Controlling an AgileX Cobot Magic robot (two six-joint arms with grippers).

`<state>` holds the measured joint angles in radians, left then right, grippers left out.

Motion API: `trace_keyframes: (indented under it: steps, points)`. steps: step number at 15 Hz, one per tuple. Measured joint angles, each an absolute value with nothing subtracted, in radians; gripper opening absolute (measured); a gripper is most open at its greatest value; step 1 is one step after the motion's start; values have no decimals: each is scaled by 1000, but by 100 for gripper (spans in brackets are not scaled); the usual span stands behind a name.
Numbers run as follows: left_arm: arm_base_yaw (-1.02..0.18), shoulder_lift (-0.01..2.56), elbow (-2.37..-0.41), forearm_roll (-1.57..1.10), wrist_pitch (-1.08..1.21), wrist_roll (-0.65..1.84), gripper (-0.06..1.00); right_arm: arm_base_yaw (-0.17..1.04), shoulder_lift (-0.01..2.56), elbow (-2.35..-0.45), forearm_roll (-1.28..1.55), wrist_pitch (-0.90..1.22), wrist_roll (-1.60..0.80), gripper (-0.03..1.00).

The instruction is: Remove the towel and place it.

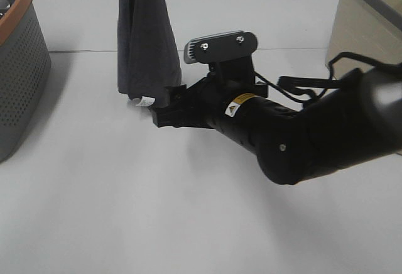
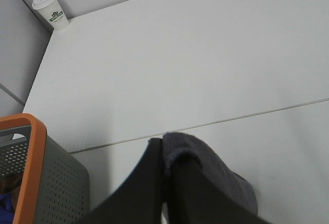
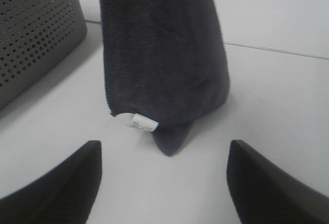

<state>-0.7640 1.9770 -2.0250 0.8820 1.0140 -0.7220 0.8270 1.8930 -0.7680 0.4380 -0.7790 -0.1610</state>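
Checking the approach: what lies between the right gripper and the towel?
Only bare table, in the right wrist view; the towel hangs clear of the open right gripper.

Right arm (image 1: 314,139): glossy black, thick rounded shell; one small silver screw (image 1: 282,147) is set in it.
Warning label (image 1: 240,102): yellow-and-white sticker, stuck on the black wrist segment.
Camera mount (image 1: 221,45): black plate, rounded corners, ribbed at its left end; fixed by two silver bolts.
Cables (image 1: 301,84): black, thin, looped on the far side of the wrist.
Right fingers (image 3: 61,183): matte black, tapered to rounded tips.
Left fingers (image 2: 136,188): black, flat-faced.
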Motion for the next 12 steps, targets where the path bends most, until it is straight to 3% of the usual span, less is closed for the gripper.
trace_keyframes:
  steps: [3,6,12]
  points:
    - [-764,1977,-2025,873,985,-722,0,827,2019,-895,309,-772,-63,85]
    - [-764,1993,-2025,870,969,-722,0,828,2093,-1045,323,-667,-24,87]
    - [-764,1999,-2025,866,956,-748,0,828,2200,-1217,759,-581,-181,87]
